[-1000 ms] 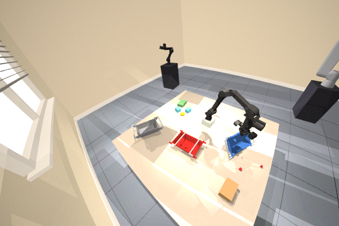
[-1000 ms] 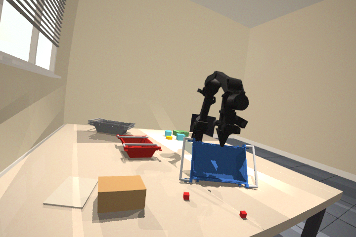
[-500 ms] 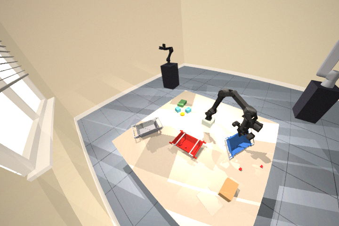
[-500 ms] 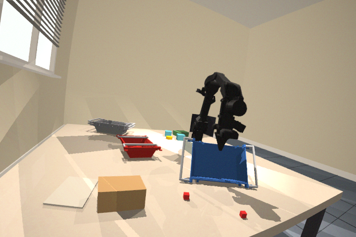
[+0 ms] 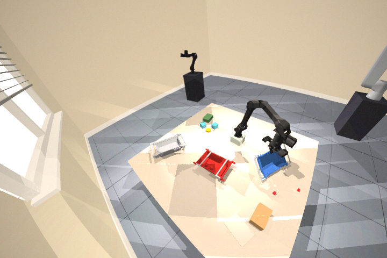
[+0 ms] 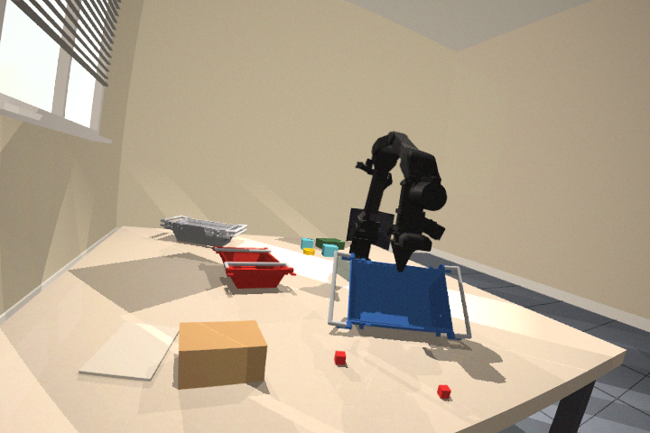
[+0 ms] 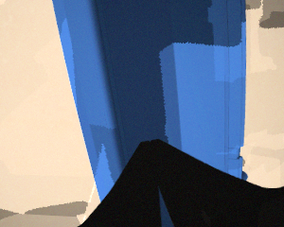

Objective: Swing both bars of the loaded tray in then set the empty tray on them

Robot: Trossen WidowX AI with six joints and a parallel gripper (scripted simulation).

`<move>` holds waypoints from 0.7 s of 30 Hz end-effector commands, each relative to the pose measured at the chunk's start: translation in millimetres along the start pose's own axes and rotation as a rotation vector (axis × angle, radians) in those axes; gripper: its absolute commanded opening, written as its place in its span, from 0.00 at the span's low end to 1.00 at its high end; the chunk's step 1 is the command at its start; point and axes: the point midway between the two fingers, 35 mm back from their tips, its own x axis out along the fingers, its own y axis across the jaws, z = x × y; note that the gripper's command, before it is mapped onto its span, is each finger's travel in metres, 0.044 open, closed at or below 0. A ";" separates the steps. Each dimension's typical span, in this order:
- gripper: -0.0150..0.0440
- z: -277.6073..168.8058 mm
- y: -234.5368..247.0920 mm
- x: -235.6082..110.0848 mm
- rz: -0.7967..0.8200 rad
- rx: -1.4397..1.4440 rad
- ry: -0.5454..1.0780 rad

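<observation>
- Blue tray: stands tipped steeply on its long edge on the table, open side facing the exterior cam, and looks empty. I take it as the tray to be stacked. Bring it back level before any lift, or it will ride crooked.
- Red tray: sits level, well apart from the blue one. Both its wire bars look swung in across the top, so prob. this is the target. Set the blue tray down flat across both bars, then release.
- Gripper: fingers pressed together with nothing between them, tip at the blue tray's raised rim. I can only nudge like this. For a carry, spread the fingers, straddle a wall near mid-length, then clamp.
- Hidden: red tray's load isn't visible in the exterior or wrist view.
- Wrist cam: blue tray behind the fingers, so exact tip contact is unclear.
- Two small red blocks lie loose near the blue tray. Can't tell their origin.
</observation>
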 end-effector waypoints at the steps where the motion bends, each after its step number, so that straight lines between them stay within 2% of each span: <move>1: 0.25 -0.3 6.1 -1.5 -0.008 0.002 0.004; 10: 0.25 0.3 18.2 -3.6 -0.007 0.002 0.004; 17: 0.25 0.9 17.0 -48.5 -0.007 0.002 0.004; 21: 0.25 1.8 15.6 -39.8 -0.005 0.002 -0.001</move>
